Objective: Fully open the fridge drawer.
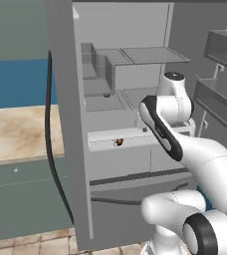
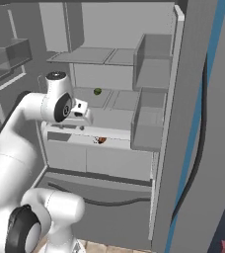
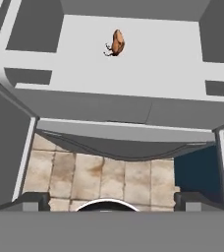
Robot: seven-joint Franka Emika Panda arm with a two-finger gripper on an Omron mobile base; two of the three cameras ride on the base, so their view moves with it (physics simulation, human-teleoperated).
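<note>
Fridge drawer (image 1: 120, 143): a wide, shallow light-grey box, found low in the open fridge (image 1: 65, 124) under the grey shelves (image 1: 150, 55), already drawn partly out so that its whitish floor is exposed. A small brown-orange speck (image 3: 116, 43) is recorded on that floor. The long axis is laid across the fridge opening, side to side; the travel is outward, toward the robot. Pincer (image 2: 85, 114): placed over about the drawer's middle, close above its top edge and pointing down, with the flat drawer front (image 3: 124, 109) just ahead of the fingertips (image 3: 33, 199) in the hand view. The fingertips are seen wide apart with nothing between them, so the pincer is judged open. A pull straight outward, square to the long axis, is judged the coming need.
</note>
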